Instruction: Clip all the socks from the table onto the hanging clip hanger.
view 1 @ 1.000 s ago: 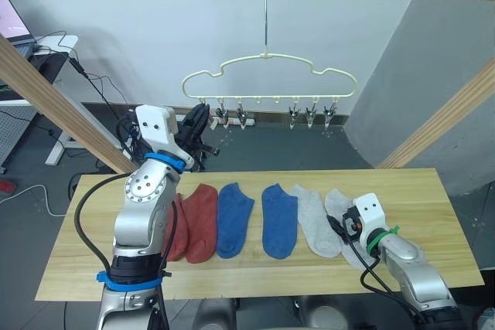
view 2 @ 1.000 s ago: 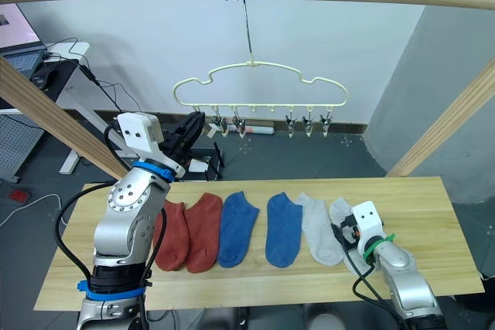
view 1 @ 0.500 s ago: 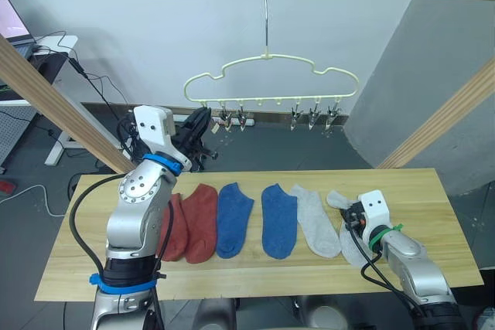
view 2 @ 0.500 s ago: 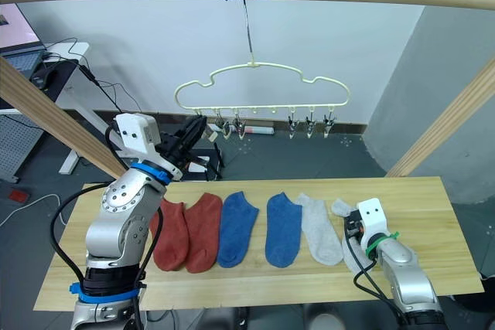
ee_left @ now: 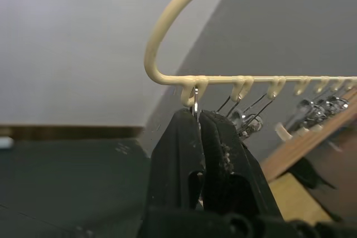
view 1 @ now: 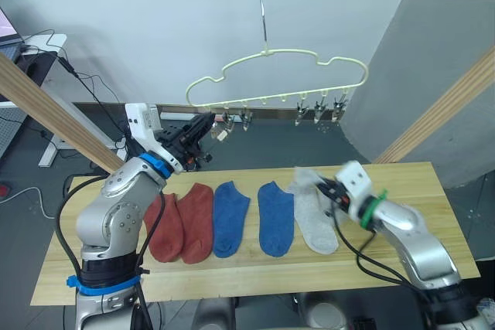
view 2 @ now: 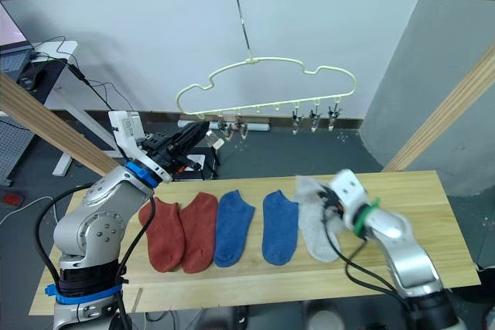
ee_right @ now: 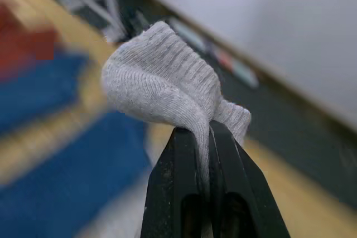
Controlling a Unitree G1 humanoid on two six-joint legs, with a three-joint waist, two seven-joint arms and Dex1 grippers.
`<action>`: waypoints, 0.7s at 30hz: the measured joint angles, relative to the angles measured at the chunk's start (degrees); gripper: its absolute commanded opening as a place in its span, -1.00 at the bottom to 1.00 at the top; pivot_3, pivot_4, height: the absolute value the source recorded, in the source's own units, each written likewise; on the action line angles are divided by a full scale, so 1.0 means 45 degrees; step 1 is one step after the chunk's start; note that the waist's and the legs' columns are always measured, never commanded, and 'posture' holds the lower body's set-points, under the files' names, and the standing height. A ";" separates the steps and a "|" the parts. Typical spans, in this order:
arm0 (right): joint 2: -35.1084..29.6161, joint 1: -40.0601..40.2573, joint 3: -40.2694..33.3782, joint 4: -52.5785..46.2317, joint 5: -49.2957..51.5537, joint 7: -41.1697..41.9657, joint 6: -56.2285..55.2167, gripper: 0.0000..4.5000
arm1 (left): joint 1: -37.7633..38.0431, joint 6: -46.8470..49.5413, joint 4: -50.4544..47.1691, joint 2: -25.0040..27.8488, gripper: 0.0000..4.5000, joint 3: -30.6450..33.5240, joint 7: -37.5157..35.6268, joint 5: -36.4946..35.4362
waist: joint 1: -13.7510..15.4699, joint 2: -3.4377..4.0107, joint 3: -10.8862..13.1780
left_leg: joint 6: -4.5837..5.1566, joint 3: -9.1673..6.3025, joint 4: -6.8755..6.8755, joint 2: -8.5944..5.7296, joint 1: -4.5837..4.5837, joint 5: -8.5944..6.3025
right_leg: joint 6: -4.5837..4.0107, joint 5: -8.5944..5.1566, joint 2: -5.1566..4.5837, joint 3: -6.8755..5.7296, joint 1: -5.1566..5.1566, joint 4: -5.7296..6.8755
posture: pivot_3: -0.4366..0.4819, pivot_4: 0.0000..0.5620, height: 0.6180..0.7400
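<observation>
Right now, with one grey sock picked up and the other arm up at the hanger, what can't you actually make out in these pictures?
- Left pincer at the clip hanger: its black fingers cover the end clip in the left wrist view, so whether that clip is squeezed open is hidden.
- Grey sock in the right pincer: motion blur in the eye views hides how much of it hangs.
- Table: blurred in the right wrist view.
</observation>
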 measured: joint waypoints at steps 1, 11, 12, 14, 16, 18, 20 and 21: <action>0.0157 -0.0124 0.0283 -0.0153 0.0018 -0.0014 0.0199 -0.99 | -0.0049 0.0157 -0.0068 0.0004 -1.00 0.0095 0.0081 -0.0181 | 0.0106 -0.0002 0.0003 | -0.0001 -0.0004 0.0001 -0.0001 -0.0012 0.0000 | -0.0001 0.0000 -0.0002 -0.0003 -0.0003 -0.0020 | -0.51 0.05 1.00; 0.2870 -0.2054 0.2127 0.0811 -0.0446 -0.1051 0.0930 -0.99 | -0.0131 0.1084 -0.0551 -0.0201 -1.00 0.0451 0.1115 -0.1587 | 0.0283 -0.0016 0.0022 | -0.0001 0.0011 0.0001 -0.0005 -0.0035 0.0000 | 0.0001 0.0001 -0.0065 0.0013 -0.0020 -0.0058 | -0.49 0.04 1.00; 0.3044 -0.2103 0.2135 0.1111 -0.0468 -0.1189 0.0918 -0.99 | -0.0100 0.1106 -0.0621 -0.0188 -1.00 0.0450 0.1115 -0.1610 | 0.0282 -0.0016 0.0022 | -0.0001 0.0016 0.0001 -0.0005 -0.0036 0.0001 | 0.0001 0.0001 -0.0065 0.0018 -0.0025 -0.0055 | -0.49 0.04 1.00; 0.3393 -0.2265 0.2152 0.1583 -0.0529 -0.1400 0.0874 -0.99 | -0.0024 0.1179 -0.0766 -0.0185 -1.00 0.0430 0.1123 -0.1614 | 0.0273 -0.0013 0.0026 | -0.0002 0.0025 0.0001 -0.0004 -0.0048 0.0001 | 0.0001 0.0001 -0.0065 0.0031 -0.0055 -0.0041 | -0.49 0.04 1.00; 0.3577 -0.2399 0.2148 0.1731 -0.0557 -0.1504 0.0690 -0.99 | 0.0035 0.1191 -0.0778 -0.0185 -1.00 0.0428 0.1123 -0.1621 | 0.0273 -0.0013 0.0026 | -0.0003 0.0024 -0.0001 -0.0004 -0.0049 0.0002 | 0.0001 0.0001 -0.0062 0.0027 -0.0061 -0.0037 | -0.49 0.03 1.00; 0.3724 -0.2494 0.2140 0.1801 -0.0573 -0.1621 0.0589 -0.99 | 0.0074 0.1194 -0.0793 -0.0186 -1.00 0.0429 0.1123 -0.1693 | 0.0271 -0.0013 0.0026 | -0.0002 0.0027 -0.0002 -0.0004 -0.0049 0.0001 | 0.0001 0.0001 -0.0061 0.0029 -0.0062 -0.0037 | -0.49 0.03 1.00; 0.3904 -0.2498 0.2122 0.1927 -0.0574 -0.1783 0.0506 -0.99 | 0.0129 0.1197 -0.0819 -0.0186 -1.00 0.0429 0.1122 -0.1787 | 0.0270 -0.0013 0.0026 | -0.0002 0.0028 -0.0002 -0.0003 -0.0049 0.0001 | 0.0000 0.0001 -0.0062 0.0031 -0.0062 -0.0038 | -0.48 0.03 1.00; 0.3966 -0.2498 0.2113 0.2010 -0.0572 -0.1824 0.0485 -0.99 | 0.0148 0.1197 -0.0826 -0.0185 -1.00 0.0429 0.1122 -0.1797 | 0.0270 -0.0012 0.0026 | -0.0002 0.0028 -0.0001 -0.0003 -0.0049 0.0001 | 0.0000 0.0001 -0.0061 0.0031 -0.0062 -0.0037 | -0.48 0.03 1.00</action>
